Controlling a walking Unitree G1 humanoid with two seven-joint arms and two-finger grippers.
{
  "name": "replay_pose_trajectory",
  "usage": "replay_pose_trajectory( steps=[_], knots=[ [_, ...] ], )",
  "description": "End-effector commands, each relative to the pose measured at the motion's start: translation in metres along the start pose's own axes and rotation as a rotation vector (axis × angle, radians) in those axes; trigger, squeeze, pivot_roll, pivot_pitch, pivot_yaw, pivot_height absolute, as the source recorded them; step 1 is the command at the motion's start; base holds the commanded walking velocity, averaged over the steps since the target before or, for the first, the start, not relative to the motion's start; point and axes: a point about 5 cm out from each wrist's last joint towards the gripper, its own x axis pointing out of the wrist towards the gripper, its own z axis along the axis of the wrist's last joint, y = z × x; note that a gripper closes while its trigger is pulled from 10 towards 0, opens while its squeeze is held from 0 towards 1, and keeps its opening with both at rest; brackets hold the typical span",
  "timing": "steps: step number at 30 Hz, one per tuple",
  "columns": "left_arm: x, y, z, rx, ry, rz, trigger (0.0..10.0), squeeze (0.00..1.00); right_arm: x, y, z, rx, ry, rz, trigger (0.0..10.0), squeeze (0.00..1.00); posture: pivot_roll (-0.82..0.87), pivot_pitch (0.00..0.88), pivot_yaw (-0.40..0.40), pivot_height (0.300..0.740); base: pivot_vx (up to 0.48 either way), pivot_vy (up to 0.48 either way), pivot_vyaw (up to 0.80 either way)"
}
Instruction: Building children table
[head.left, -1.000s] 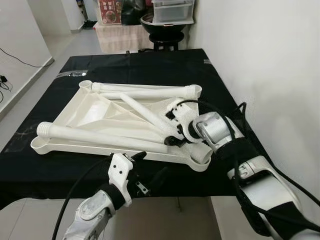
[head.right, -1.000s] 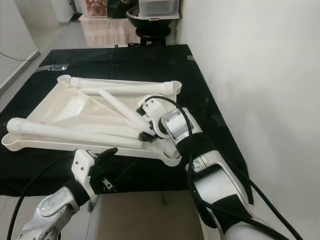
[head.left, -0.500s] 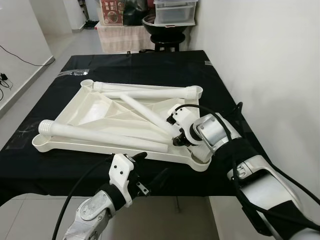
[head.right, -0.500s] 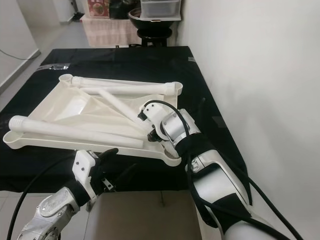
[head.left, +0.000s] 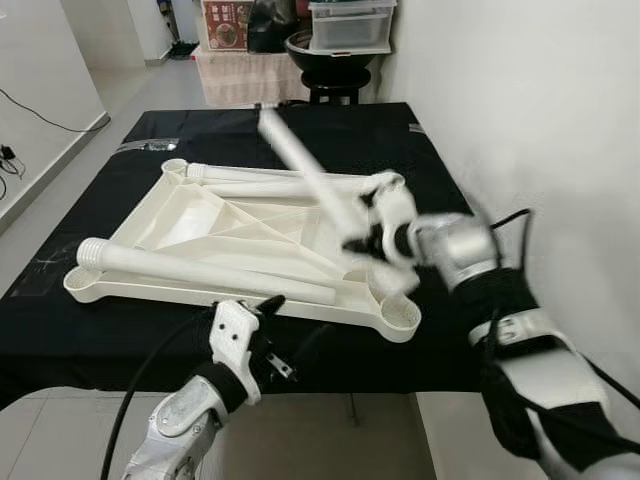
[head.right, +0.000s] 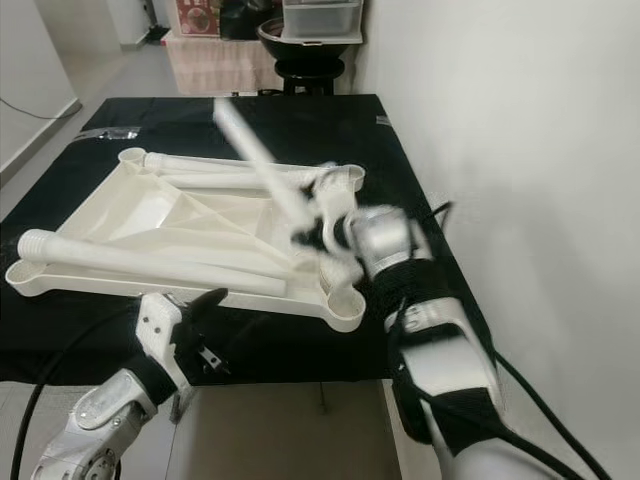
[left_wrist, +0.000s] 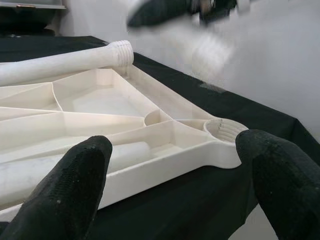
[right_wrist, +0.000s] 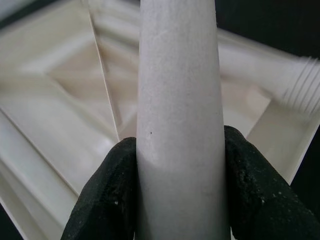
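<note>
Lifting clear of the upturned white tabletop (head.left: 190, 225), the table leg (head.left: 305, 170) that lay across its ribs half a second ago now slants up into the air, blurred, with the right gripper (right_wrist: 177, 192) clamped tight around its lower part. The tabletop lies on the black-covered table (head.left: 80, 335), three more legs (head.left: 200, 272) on it. The left gripper (left_wrist: 172, 192) hovers at the near edge, fingers spread wide and empty. No writing is legible.

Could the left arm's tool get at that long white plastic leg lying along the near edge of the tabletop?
Probably yes: the left tool hangs open just before the long white plastic leg, nothing between.
</note>
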Motion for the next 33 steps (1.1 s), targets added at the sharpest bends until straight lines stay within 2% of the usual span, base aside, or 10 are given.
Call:
replay_pose_trajectory(
  steps=[1,2,5,7,8,14,20,23,25,33],
  knots=[
    [0.000,0.005,0.010,-0.010,-0.028,0.013,10.0,0.00,-0.007,-0.005,0.013,0.052,-0.110,0.016,7.8,0.00,-0.04,0.054,-0.016,0.740,0.000,0.000,0.00],
    [0.002,0.006,0.017,-0.015,-0.053,0.011,10.0,0.00,-0.011,-0.007,0.017,0.075,-0.153,0.026,10.0,0.00,-0.04,0.052,-0.012,0.740,0.000,0.000,0.00],
    [0.004,0.006,0.023,-0.019,-0.076,0.009,10.0,0.00,-0.014,-0.009,0.020,0.093,-0.182,0.033,10.0,0.00,-0.04,0.052,-0.011,0.740,0.000,0.000,0.00],
    [0.011,0.008,0.047,-0.039,-0.162,0.002,10.0,0.00,-0.018,-0.010,0.024,0.123,-0.262,0.050,10.0,0.00,-0.04,0.049,-0.005,0.740,0.000,0.000,0.00],
    [0.015,0.010,0.063,-0.057,-0.221,-0.006,10.0,1.00,-0.020,-0.011,0.025,0.111,-0.310,0.027,10.0,0.00,-0.04,0.048,-0.002,0.740,0.000,0.000,0.00],
    [0.023,0.015,0.119,-0.057,-0.413,-0.026,10.0,1.00,-0.026,-0.011,0.022,0.032,-0.510,-0.116,10.0,0.00,-0.03,0.045,0.003,0.740,0.000,0.000,0.00],
    [0.022,0.019,0.141,-0.070,-0.489,-0.026,10.0,1.00,-0.029,-0.001,0.019,0.060,-0.571,-0.046,10.0,0.00,-0.03,0.042,0.010,0.740,0.000,0.000,0.00],
    [0.023,0.024,0.158,-0.104,-0.545,-0.025,10.0,1.00,-0.031,0.015,0.015,-0.046,-0.596,0.002,10.0,0.00,-0.03,0.037,0.023,0.740,0.000,0.000,0.00],
    [0.025,0.027,0.171,-0.124,-0.579,-0.029,10.0,1.00,-0.028,0.035,0.006,-0.242,-0.570,0.048,10.0,0.00,-0.03,0.031,0.023,0.740,0.000,0.000,0.00],
    [0.033,0.030,0.189,-0.161,-0.614,-0.040,10.0,1.00,-0.028,0.066,-0.003,-0.384,-0.593,0.175,10.0,0.00,-0.03,0.019,0.027,0.740,0.000,0.000,0.00]
  ],
)
